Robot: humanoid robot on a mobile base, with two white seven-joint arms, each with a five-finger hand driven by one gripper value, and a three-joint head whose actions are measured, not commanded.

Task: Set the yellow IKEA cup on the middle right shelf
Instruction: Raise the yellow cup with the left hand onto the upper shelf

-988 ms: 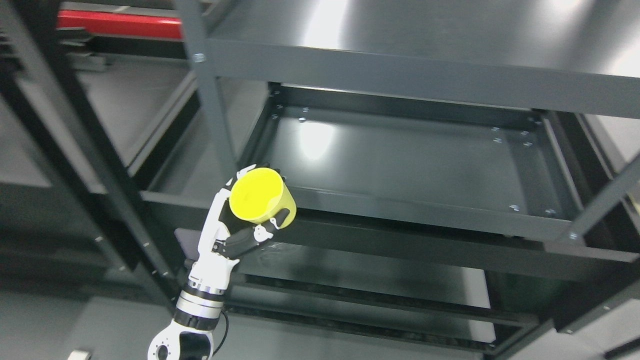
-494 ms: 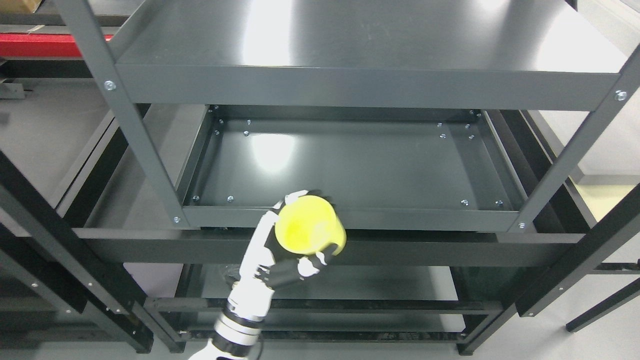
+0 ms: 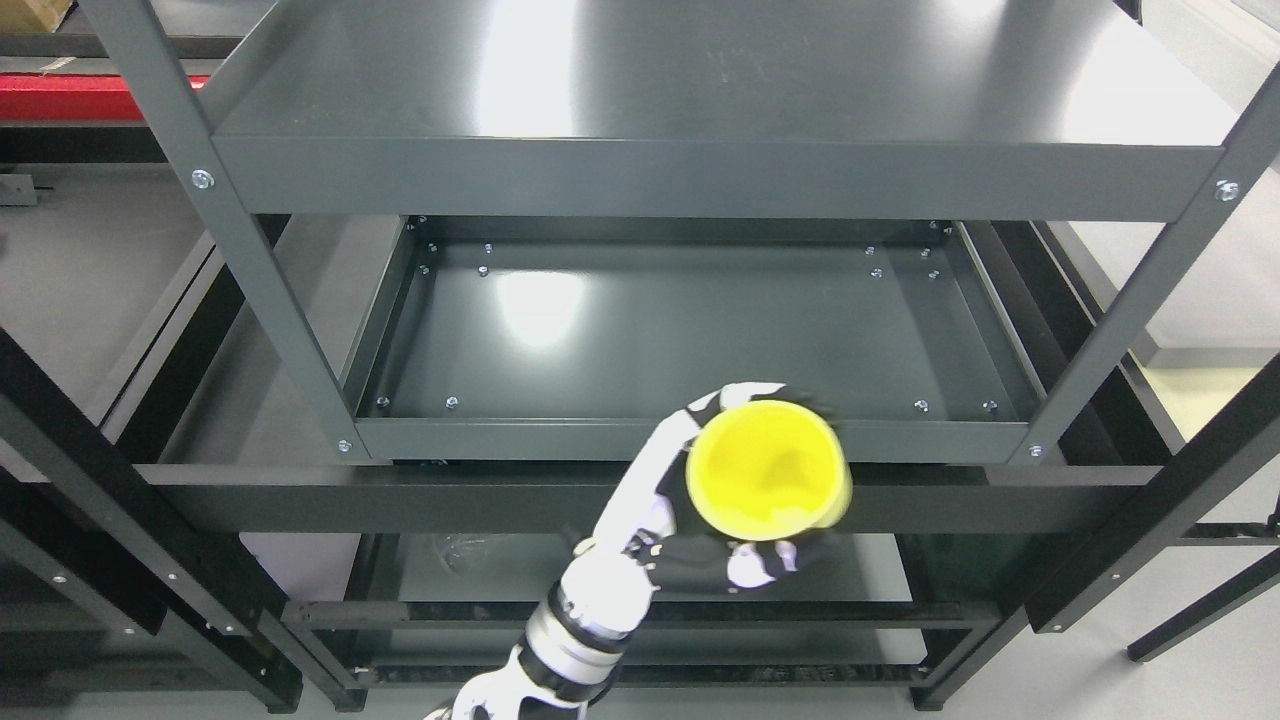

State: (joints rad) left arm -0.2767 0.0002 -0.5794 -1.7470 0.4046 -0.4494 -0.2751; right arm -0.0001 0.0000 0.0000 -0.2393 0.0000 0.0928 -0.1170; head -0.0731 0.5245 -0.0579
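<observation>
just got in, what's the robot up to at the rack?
The left hand holds a yellow cup with its fingers wrapped around it, the opening facing up toward the camera. The cup sits in front of the front edge of the middle shelf, right of centre, not yet set down. That shelf tray holds nothing in view, and so does the top shelf. The right arm is out of view.

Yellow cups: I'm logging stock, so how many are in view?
1: the yellow cup is held in the left hand before the middle shelf's front edge. No others visible.
</observation>
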